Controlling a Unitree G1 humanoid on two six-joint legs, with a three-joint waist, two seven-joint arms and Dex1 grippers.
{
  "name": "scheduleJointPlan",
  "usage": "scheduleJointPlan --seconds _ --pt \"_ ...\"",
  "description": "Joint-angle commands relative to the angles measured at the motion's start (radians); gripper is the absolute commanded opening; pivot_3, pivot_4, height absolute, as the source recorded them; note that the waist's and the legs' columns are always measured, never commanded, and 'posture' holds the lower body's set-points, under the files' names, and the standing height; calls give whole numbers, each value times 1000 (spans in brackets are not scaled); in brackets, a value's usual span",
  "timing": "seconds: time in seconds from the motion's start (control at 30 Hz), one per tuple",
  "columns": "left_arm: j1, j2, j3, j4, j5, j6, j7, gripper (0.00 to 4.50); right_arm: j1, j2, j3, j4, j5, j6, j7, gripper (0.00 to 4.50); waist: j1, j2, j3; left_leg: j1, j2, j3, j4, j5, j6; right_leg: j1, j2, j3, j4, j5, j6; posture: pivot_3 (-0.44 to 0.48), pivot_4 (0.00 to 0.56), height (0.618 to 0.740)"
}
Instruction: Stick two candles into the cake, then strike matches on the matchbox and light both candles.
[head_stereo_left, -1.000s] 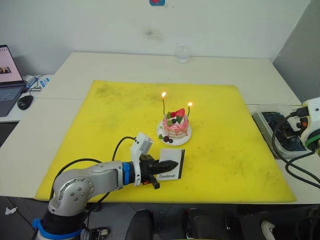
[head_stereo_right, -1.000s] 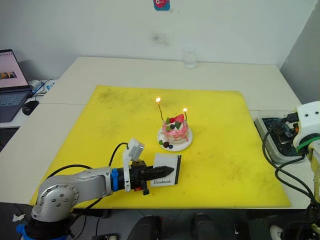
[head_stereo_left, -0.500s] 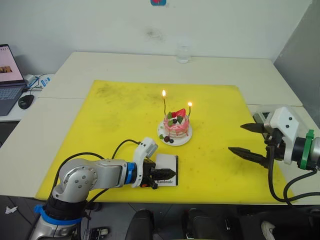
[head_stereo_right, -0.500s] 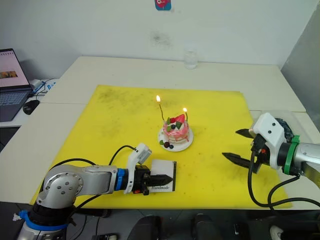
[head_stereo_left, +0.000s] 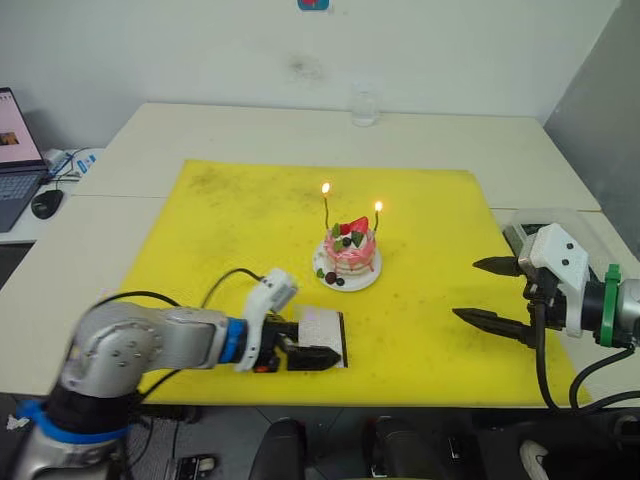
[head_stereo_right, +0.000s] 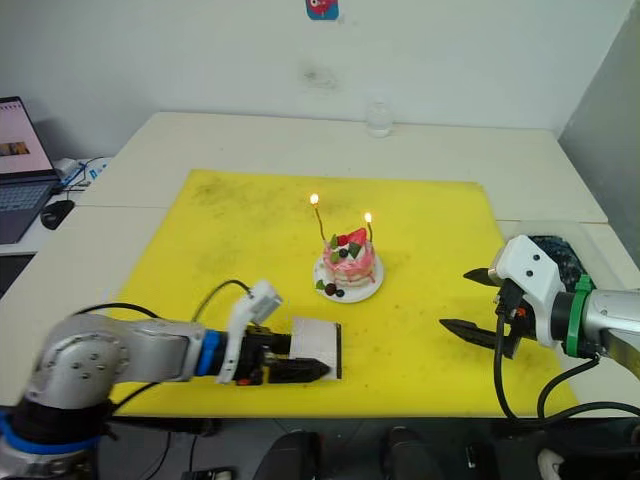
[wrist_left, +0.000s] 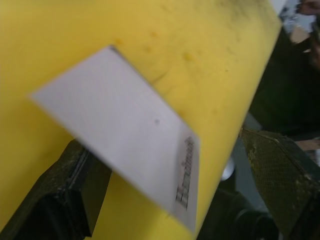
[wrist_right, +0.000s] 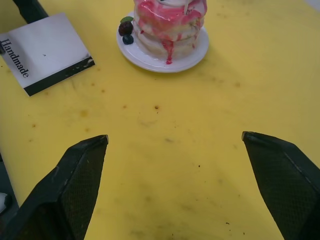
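The pink cake (head_stereo_left: 351, 258) sits on its white plate mid-mat, also near the frame edge in the right wrist view (wrist_right: 167, 27). Two thin candles stand in it, the left candle (head_stereo_left: 326, 208) and the right candle (head_stereo_left: 378, 222), both burning. The white matchbox (head_stereo_left: 322, 328) lies flat on the mat in front of the cake. My left gripper (head_stereo_left: 318, 345) is open, one finger on each side of the box (wrist_left: 120, 135). My right gripper (head_stereo_left: 467, 290) hovers open over the mat's right part, nothing between its fingers. The matches are out of view.
The yellow mat (head_stereo_left: 220, 230) covers the table's middle. A clear glass (head_stereo_left: 365, 105) stands at the far edge. A laptop (head_stereo_right: 18, 140) and a mouse (head_stereo_left: 46, 203) are at the far left. A grey tray (head_stereo_left: 525, 235) with cables sits beyond the mat's right edge.
My left gripper opened around the matchbox, which stayed flat and slid a little left. The right gripper came in from the right and now holds nearly still.
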Motion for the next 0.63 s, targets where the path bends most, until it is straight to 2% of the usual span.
scheduleJointPlan --seconds 0.03,0.1,0.17,0.2,0.33,0.47,0.63 --pt "26 153 75 -67 43 -53 -190 4464 -24 -40 -39 -5 12 -51 47 4500 1 0 0 0 0 0 0 0 0 0 -1 0 0 0 -1 0 150 740" --pt "82 267 103 -56 207 -216 -337 4464 -39 -62 -56 25 5 -84 78 4500 1 0 1 0 0 1 -1 0 0 0 -1 0 -1 -1 -1 0 150 740" --pt "130 321 118 -15 341 -365 -425 4464 -48 -83 -75 53 4 -111 109 4500 4 2 2 0 0 1 -1 0 0 0 -3 0 -2 -2 -3 0 150 740" --pt "144 330 119 -2 376 -405 -453 4464 -49 -89 -78 60 5 -118 117 4500 5 2 2 0 0 2 -1 0 0 0 -4 0 -2 -4 -7 0 150 740" --pt "241 321 186 109 649 -741 -518 4464 -54 -151 -139 168 -38 -209 208 4500 8 3 2 -1 0 2 -1 0 0 0 -6 0 -3 -5 -8 0 150 740" --pt "306 315 223 185 756 -894 -602 4464 -55 -190 -168 240 -67 -269 265 4500 7 3 2 -1 0 4 -3 -1 0 -1 -7 0 -4 -5 -9 0 150 740" --pt "307 301 235 214 754 -908 -672 4464 -87 -214 -157 305 -81 -310 299 4500 6 3 3 -1 1 4 -4 -1 0 -1 -7 -1 -4 -6 -9 0 150 740"
